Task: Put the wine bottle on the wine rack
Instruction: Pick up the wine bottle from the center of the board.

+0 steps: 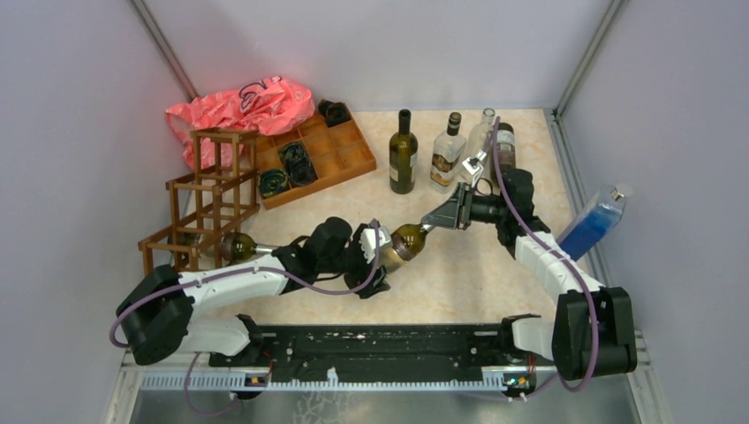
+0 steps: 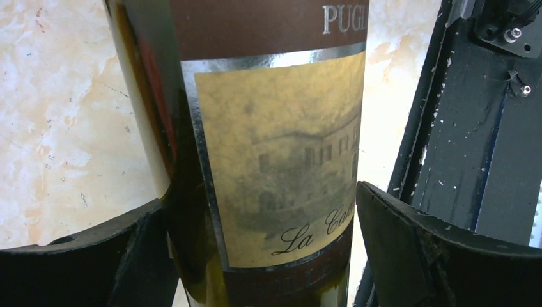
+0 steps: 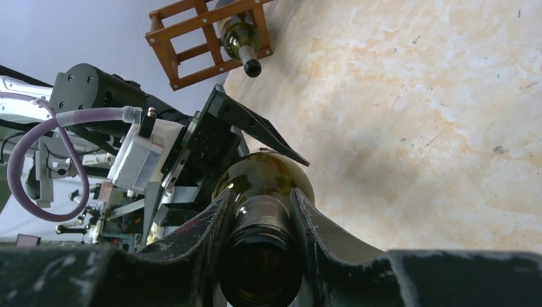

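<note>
The wine bottle [image 1: 404,246] is dark green with a tan and brown label [image 2: 275,128]; it lies tilted near the table's middle. My right gripper [image 1: 430,225] is shut on its neck [image 3: 265,211], fingers pressed on both sides. My left gripper [image 1: 375,256] is open, its jaws straddling the bottle's body; a strip of table shows between the label and the right finger [image 2: 434,249]. The wine rack [image 1: 208,190], dark brown wood, stands at the left. Another bottle [image 1: 238,246] lies in one of its low cells, also seen as bottle [image 3: 240,41] in rack [image 3: 192,32].
Four bottles stand at the back: dark green [image 1: 404,150], labelled clear [image 1: 448,152], clear and labelled dark. An orange-brown compartment tray [image 1: 309,159] and a pink bag [image 1: 238,106] sit behind the rack. A blue bottle [image 1: 593,221] leans at the right wall. A black rail [image 1: 380,344] runs along the near edge.
</note>
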### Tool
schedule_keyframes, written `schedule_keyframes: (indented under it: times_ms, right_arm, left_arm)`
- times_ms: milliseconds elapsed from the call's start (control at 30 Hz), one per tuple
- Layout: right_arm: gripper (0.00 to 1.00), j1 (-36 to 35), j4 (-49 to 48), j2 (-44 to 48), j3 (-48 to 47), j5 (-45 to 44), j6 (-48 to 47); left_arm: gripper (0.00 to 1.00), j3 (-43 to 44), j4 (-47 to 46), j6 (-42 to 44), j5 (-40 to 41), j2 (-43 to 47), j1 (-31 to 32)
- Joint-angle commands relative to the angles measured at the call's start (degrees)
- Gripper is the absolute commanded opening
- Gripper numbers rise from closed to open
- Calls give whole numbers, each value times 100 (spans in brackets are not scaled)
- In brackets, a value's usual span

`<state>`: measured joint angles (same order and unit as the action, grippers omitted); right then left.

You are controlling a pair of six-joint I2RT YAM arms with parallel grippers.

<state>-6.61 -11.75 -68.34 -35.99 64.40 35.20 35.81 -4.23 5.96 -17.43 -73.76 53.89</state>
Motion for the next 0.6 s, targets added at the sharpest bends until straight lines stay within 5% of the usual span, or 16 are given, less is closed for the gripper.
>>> schedule_keyframes:
  times_ms: [0, 233, 433, 500, 567]
  right_arm:
    - [0, 32, -563, 64, -84, 371, 340]
    - [0, 36, -587, 55, -75, 378, 356]
    - [0, 35, -592, 39, -75, 379, 367]
    - [0, 30, -591, 22, -75, 373, 365]
    - [0, 34, -583, 18, -67, 365, 372]
  left_arm:
    - [98, -108, -428, 64, -228, -1, 34]
    - [93, -65, -605, -2, -247, -215, 28]
    - [70, 302, -206, 57, -115, -475, 31]
    - [51, 376, -95, 108, -114, -506, 27]
    - [8, 426, -34, 149, -48, -482, 25]
